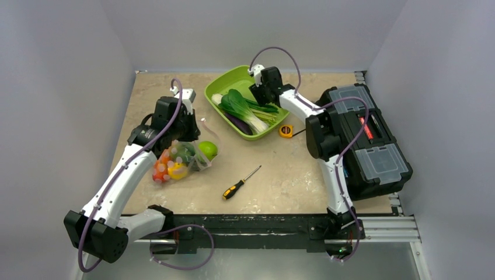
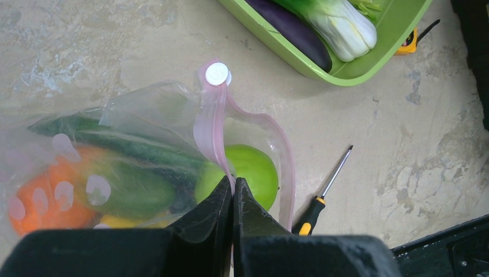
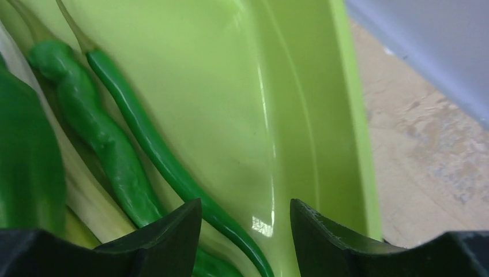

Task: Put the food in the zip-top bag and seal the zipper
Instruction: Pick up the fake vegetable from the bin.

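- zip-top bag (image 1: 178,158) lies on the table (image 1: 280,175), left of centre in the top view, crinkled, mouth end toward the right
- food inside it: orange piece (image 2: 40,202), yellow piece (image 1: 177,170), long cucumber (image 2: 132,147), all seen through the plastic
- green apple (image 2: 248,170) sits at the mouth end, framed by the loop of the strip; can't tell if it is fully inside
- zipper (image 2: 209,133) is a pink strip that curves up toward the top of the left wrist view, with a white slider (image 2: 217,74) at its upper end; the mouth gapes to the right of it, not closed there
- left gripper (image 2: 233,184) is at the bottom centre of its wrist view, fingers pressed together and pinching the zipper just in front of the apple
- right gripper (image 3: 245,210) is at upper centre of the top view, over the lime-green tray (image 1: 230,76), fingers spread apart with nothing between them
- tray holds green chili peppers (image 3: 144,144), bok choy (image 2: 340,26) and a dark eggplant (image 2: 294,32)
- screwdriver (image 1: 240,183), black and yellow handle, lies on the table at lower centre, apart from the bag
- yellow tape measure (image 1: 285,130) lies just right of the tray
- black toolbox (image 1: 368,143) stands at the right edge of the table
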Robot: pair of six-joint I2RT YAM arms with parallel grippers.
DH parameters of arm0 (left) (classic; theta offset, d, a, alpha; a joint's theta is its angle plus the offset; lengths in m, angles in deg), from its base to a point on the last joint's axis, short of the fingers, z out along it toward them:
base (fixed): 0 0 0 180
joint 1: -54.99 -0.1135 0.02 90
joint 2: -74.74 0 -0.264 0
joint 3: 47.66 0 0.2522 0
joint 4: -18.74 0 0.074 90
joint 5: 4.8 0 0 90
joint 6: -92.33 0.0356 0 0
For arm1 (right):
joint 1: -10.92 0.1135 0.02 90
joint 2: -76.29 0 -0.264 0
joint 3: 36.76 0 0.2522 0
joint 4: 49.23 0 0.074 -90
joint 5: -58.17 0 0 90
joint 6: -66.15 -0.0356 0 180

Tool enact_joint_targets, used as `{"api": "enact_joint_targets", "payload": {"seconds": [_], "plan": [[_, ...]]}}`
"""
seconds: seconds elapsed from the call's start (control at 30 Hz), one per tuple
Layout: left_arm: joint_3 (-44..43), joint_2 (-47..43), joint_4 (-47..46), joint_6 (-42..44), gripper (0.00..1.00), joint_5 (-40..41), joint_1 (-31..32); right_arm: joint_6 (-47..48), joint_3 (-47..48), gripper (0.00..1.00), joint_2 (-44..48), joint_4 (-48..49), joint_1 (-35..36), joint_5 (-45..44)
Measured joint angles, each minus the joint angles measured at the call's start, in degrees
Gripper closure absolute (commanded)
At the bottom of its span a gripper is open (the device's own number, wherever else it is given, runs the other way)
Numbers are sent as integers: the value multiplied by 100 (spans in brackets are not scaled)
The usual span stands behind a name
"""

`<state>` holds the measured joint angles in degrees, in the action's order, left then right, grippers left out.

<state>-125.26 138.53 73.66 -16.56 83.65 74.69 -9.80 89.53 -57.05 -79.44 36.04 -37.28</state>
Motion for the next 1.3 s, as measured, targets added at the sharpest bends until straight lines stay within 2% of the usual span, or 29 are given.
{"api": "enact_joint_targets", "payload": {"seconds": [0.43, 0.63, 0.67, 0.8, 1.0, 1.3], "plan": [[0, 50, -22, 0, 100, 0, 0, 514, 501, 56, -748, -243, 7, 114], [0, 50, -26, 0, 100, 0, 0, 599, 1106, 66, -1134, -315, 4, 129], [0, 52, -28, 0, 100, 0, 0, 610, 1176, 71, -1165, -352, 4, 162], [0, 52, -31, 0, 100, 0, 0, 702, 1427, 100, -1233, -713, -11, 498], [0, 52, -31, 0, 100, 0, 0, 662, 1298, 100, -1141, -706, -74, 896], [0, 52, -31, 0, 100, -2, 0, -208, 638, 100, -623, -262, -66, 898]]}}
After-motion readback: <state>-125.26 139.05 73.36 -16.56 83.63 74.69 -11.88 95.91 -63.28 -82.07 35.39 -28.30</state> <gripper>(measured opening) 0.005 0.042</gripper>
